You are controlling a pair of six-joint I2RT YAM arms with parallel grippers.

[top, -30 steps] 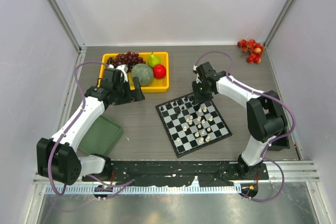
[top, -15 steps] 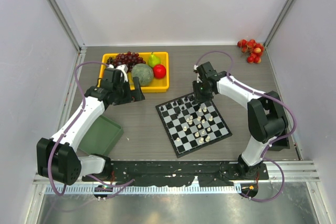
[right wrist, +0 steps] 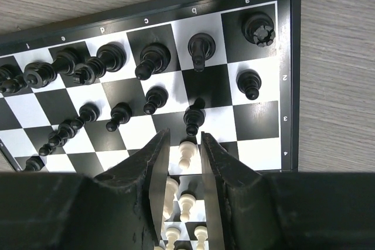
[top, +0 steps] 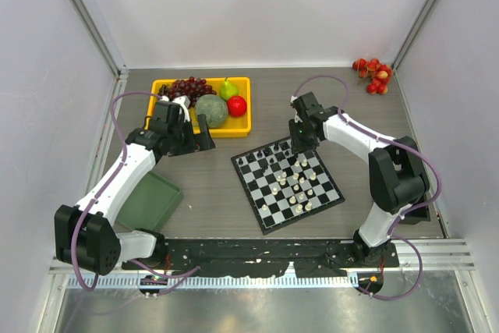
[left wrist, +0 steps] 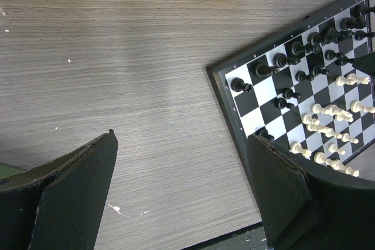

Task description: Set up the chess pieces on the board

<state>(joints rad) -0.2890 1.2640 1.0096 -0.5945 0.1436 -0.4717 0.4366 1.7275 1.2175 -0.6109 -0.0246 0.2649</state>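
Observation:
The board (top: 251,199) lies tilted at the table's middle right, also in the right wrist view (right wrist: 293,57) and the left wrist view (left wrist: 225,109). Black chess pieces (right wrist: 153,57) stand in its far rows, and cream-white chess pieces (top: 300,193) are scattered on its near half. My right gripper (top: 299,144) hovers over the board's far corner. Its jaws (right wrist: 185,139) stand narrowly apart, with a white pawn (right wrist: 186,154) below in the gap and a black pawn (right wrist: 193,118) just ahead. My left gripper (top: 201,135) is wide open and empty (left wrist: 181,139) over bare table.
A yellow tray (top: 242,126) at the back left holds grapes (top: 187,86), a green melon (top: 210,109), a pear (top: 228,87) and a red apple (top: 237,105). A green tray (top: 152,200) lies at the near left. Red fruits (top: 373,74) sit at the back right corner.
My right gripper has shifted slightly to the right over the board's far corner. The left arm has not moved.

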